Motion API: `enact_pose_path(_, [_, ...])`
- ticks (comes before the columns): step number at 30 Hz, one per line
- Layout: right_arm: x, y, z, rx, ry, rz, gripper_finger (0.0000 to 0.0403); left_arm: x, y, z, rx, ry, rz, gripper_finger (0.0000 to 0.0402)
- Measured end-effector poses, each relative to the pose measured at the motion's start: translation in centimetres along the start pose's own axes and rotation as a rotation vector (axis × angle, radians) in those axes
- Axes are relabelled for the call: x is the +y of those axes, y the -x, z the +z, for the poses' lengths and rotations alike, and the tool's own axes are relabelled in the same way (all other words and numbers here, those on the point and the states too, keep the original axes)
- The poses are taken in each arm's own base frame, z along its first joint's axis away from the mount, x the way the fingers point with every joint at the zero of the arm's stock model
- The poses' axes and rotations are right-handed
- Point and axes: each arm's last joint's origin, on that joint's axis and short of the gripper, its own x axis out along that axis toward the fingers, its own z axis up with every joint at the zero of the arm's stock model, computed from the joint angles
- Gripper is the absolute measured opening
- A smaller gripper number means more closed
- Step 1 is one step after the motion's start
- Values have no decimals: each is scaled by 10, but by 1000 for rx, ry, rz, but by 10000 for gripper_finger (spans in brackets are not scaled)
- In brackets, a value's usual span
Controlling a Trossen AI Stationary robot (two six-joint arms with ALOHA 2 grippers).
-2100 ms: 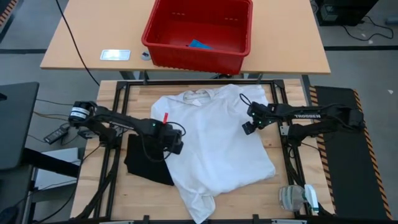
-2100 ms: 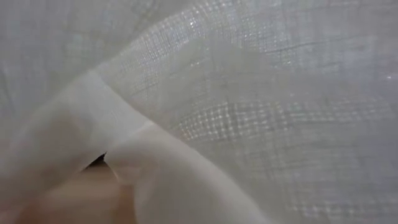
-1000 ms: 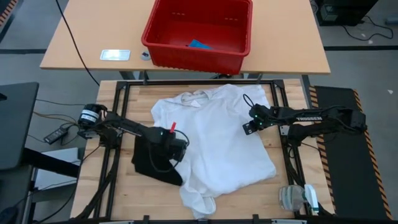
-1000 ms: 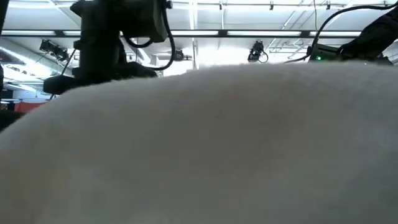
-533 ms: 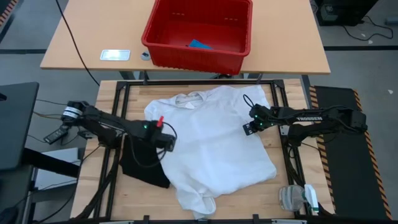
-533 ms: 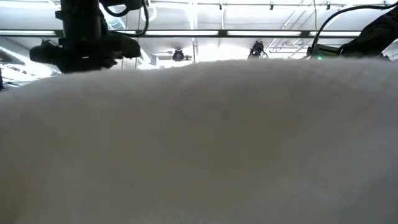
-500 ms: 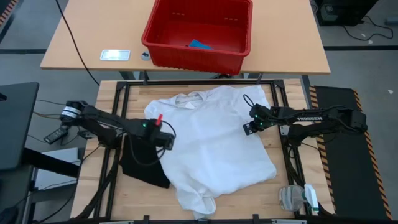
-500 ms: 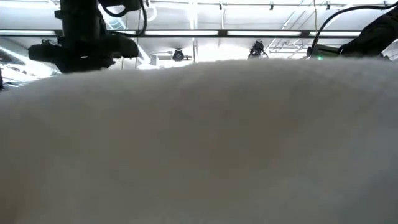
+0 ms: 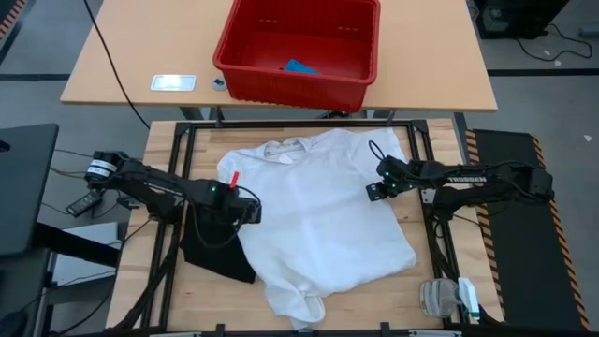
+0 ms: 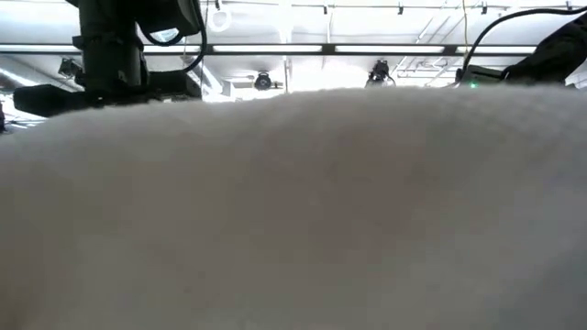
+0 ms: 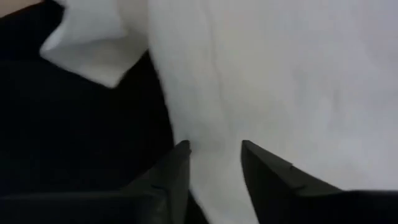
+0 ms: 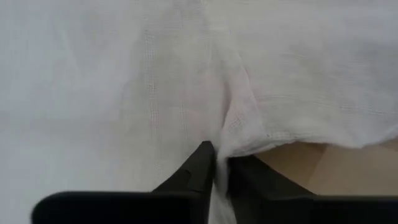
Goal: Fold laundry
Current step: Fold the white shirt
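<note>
A large white T-shirt (image 9: 318, 215) lies spread on the wooden table, collar toward the far edge. It also fills the lower part of the low view (image 10: 293, 211). A black garment (image 9: 211, 253) lies partly under its left side. My left gripper (image 9: 245, 213) sits at the shirt's left edge, open, with a strip of white cloth (image 11: 214, 130) between its fingers and the black garment (image 11: 74, 118) beside them. My right gripper (image 9: 374, 192) is shut on the shirt's right edge. A small blue piece (image 9: 299, 67) lies in the red basket (image 9: 281, 89). My left gripper's fingers (image 11: 177, 168) stand on either side of the shirt's left edge; I cannot tell whether they touch it. My right gripper pinches the shirt's right edge (image 12: 239, 140) between its two fingers, coming from the table's right side and slanting down. The cloth there lies slack on the table, with bare wood (image 12: 311, 168) beside it.
The red basket stands on a second table beyond the far edge, with a flat white device (image 9: 173, 82) to its left. Dark frame rails (image 9: 182, 150) run along the work table's sides. A white and green object (image 9: 447, 298) lies at the near right corner.
My left gripper has gone toward the table's left edge and slightly toward the far edge. The shirt's left side has been drawn leftward with it and lies more spread out. The black garment has also shifted left. The shirt's right side has stayed in place.
</note>
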Motion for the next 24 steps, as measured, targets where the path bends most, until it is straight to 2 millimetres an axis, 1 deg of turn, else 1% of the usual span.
enact_pose_path(6, [-1,1,3,-2,-6,23,126,2,0,-1,13,38,31,239])
enact_pose_path(9, [0,1,4,-5,-11,38,156,4,-5,1,1,41,77,280])
enact_pose_path(11, [1,1,5,-5,-10,54,169,0,-9,4,0,22,68,295])
enact_pose_path(13, [2,1,6,-16,-11,68,175,-7,-14,9,-5,-7,37,297])
enact_pose_path(16, [1,1,9,-46,0,61,173,-17,-24,19,-9,-36,2,283])
enact_pose_path(18, [-1,0,11,-56,16,49,166,-21,-30,25,-12,-54,-8,260])
enact_pose_path(21, [-2,-4,15,-49,49,42,141,-25,-37,31,-9,-94,-7,203])
enact_pose_path(24, [-3,-8,16,-39,88,21,95,-26,-41,36,-11,-132,-7,129])
